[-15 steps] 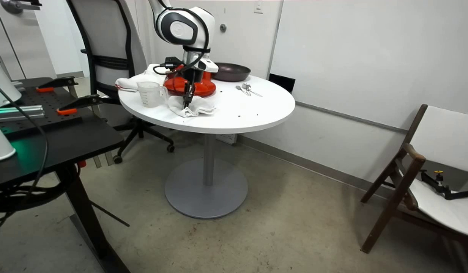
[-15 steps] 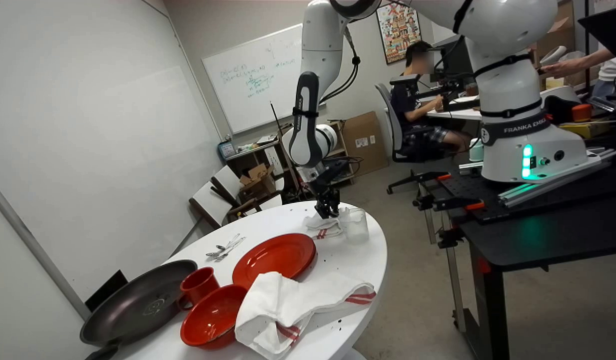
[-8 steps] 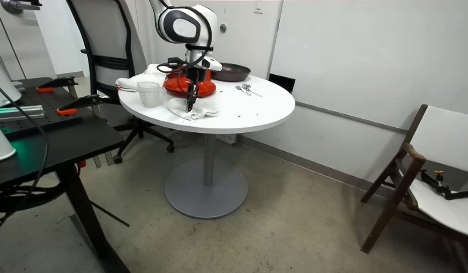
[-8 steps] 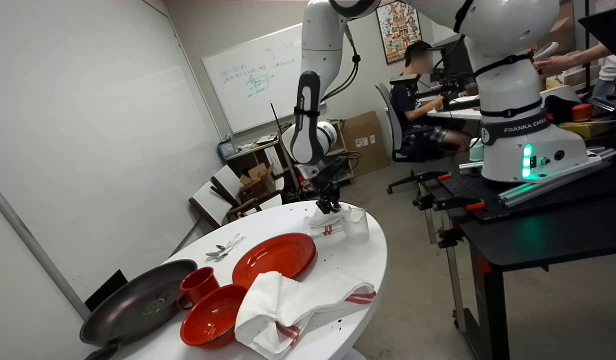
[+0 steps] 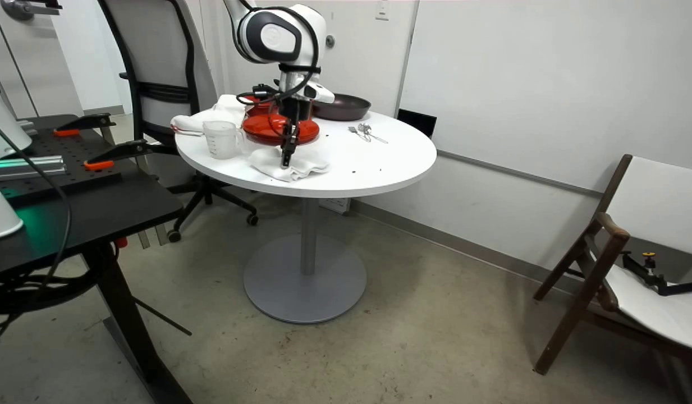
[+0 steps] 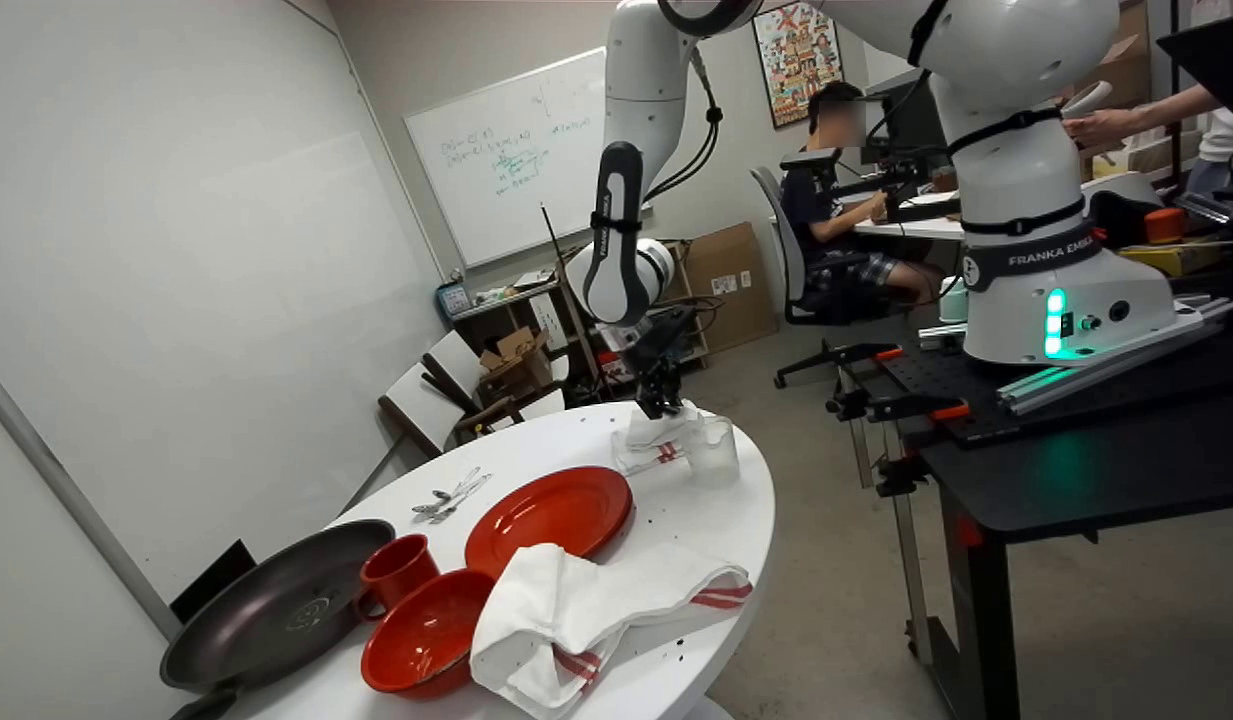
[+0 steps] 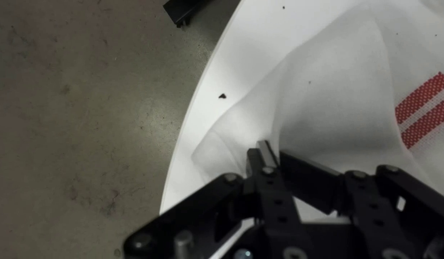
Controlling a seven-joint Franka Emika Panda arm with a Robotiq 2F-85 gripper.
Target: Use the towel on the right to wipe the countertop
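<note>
Towel (image 5: 307, 163) laid rumpled at seven o'clock on desk (image 5: 393, 154) in exterior view; cup (image 5: 219, 140) beside it at ten o'clock. Fold clamped in hand (image 7: 274, 153). Judged light, limp, not fragile; best gripped by bunched middle, lest single layer be pulled free.

The gripper (image 5: 285, 163) points downward, jaws closed on the white towel (image 5: 306, 163), which rests on the round countertop (image 5: 385, 154). A measuring cup (image 5: 220, 140) stands upright beside the towel; cutlery (image 5: 366, 130) lies well apart.

Robotics lab: desk-mounted arm (image 6: 1021, 190), office chair (image 5: 155, 50), distant whiteboard (image 6: 476, 210) with equations (image 6: 466, 148), apparently.
</note>
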